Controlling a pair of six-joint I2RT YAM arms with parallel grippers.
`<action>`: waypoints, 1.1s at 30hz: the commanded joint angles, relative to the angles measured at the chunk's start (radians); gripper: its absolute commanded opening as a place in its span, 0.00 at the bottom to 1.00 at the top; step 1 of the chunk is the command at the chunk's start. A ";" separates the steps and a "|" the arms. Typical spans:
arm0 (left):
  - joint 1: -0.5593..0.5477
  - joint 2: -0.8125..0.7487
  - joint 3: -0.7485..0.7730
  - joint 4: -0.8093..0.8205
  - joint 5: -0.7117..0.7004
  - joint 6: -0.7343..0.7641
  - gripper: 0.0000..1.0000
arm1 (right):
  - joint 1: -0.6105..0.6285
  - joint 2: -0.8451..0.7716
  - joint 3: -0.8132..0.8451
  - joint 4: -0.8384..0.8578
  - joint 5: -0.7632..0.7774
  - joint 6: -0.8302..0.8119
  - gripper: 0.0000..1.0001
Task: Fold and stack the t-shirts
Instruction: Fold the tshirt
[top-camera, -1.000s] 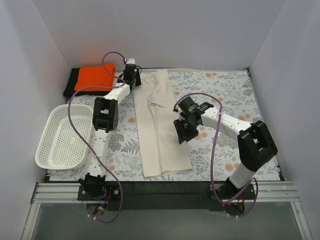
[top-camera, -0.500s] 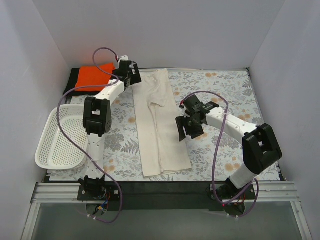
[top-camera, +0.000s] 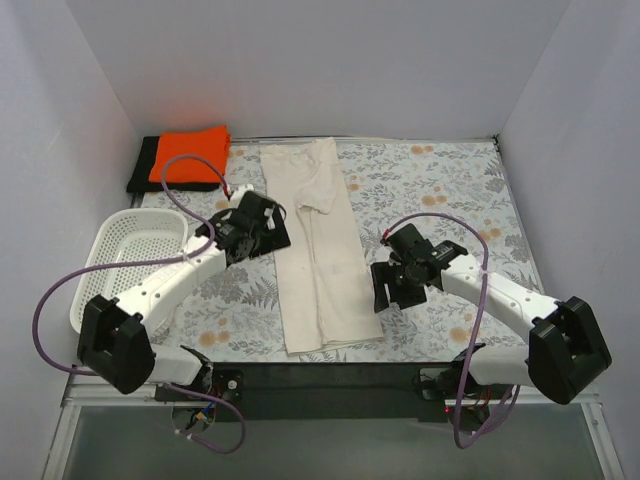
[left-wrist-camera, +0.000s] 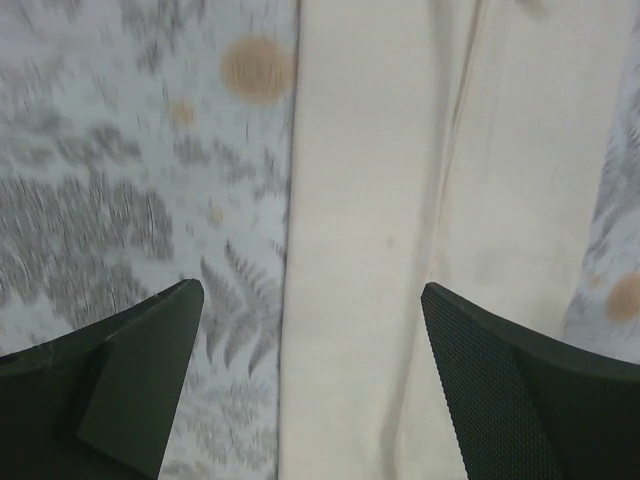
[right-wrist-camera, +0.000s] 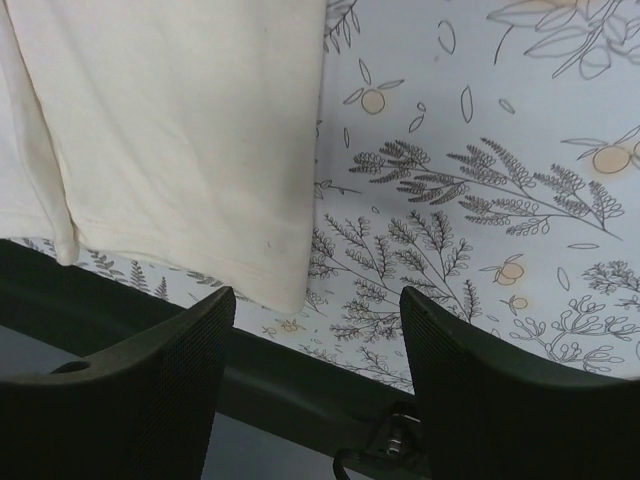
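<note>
The left pincer has swung away from the orange shirt, which lies folded on the black shirt in the upper left corner. It is now over the left edge of the cream shirt, jaws spread wide and empty. The right pincer has drawn back toward the lower right, also wide and holding nothing, just off that shirt's lower right corner; the cream shirt lies unmoved, a long folded strip down the middle of the flowered surface.
</note>
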 joint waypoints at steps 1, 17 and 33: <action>-0.100 -0.108 -0.143 -0.229 0.044 -0.284 0.84 | 0.032 -0.079 -0.066 0.022 0.017 0.065 0.62; -0.580 -0.061 -0.323 -0.336 0.105 -0.777 0.69 | 0.148 -0.089 -0.143 0.105 0.035 0.133 0.48; -0.587 -0.032 -0.360 -0.257 0.130 -0.788 0.65 | 0.231 0.002 -0.163 0.106 0.150 0.176 0.36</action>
